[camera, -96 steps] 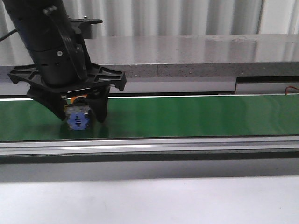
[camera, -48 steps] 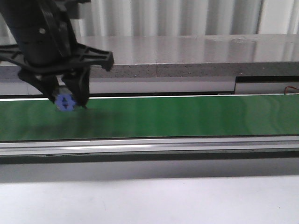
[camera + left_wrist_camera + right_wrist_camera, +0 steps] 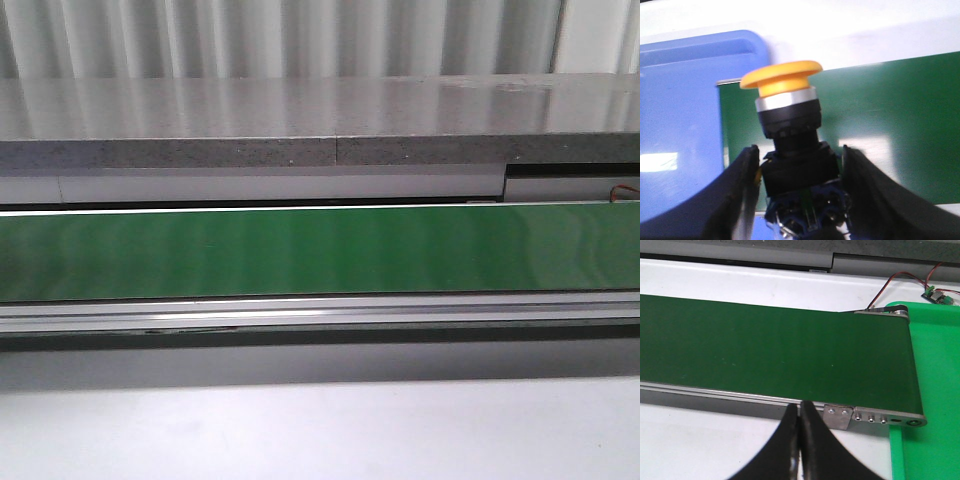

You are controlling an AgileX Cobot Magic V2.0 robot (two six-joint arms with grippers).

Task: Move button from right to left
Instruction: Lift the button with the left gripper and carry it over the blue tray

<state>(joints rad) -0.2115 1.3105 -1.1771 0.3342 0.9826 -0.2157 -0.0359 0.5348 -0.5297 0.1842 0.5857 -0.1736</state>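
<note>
In the left wrist view my left gripper (image 3: 799,172) is shut on the button (image 3: 790,130). Its orange-yellow cap points away from the wrist, above a silver ring and black collar. Its black and blue block base sits between the two black fingers (image 3: 737,195). The button hangs over the left end of the green conveyor belt (image 3: 880,115), beside a blue bin (image 3: 680,125). My right gripper (image 3: 800,412) is shut and empty, above the near rail of the belt (image 3: 765,340). Neither gripper nor the button shows in the front view.
The front view shows the green belt (image 3: 320,250) with a metal rail (image 3: 320,312) in front and a grey ledge (image 3: 300,150) behind. In the right wrist view a green tray (image 3: 935,390) lies at the belt's right end, with a small wired circuit board (image 3: 937,296) beyond.
My left arm rose and moved left with the button, leaving the front view entirely. The belt in the front view is now bare.
</note>
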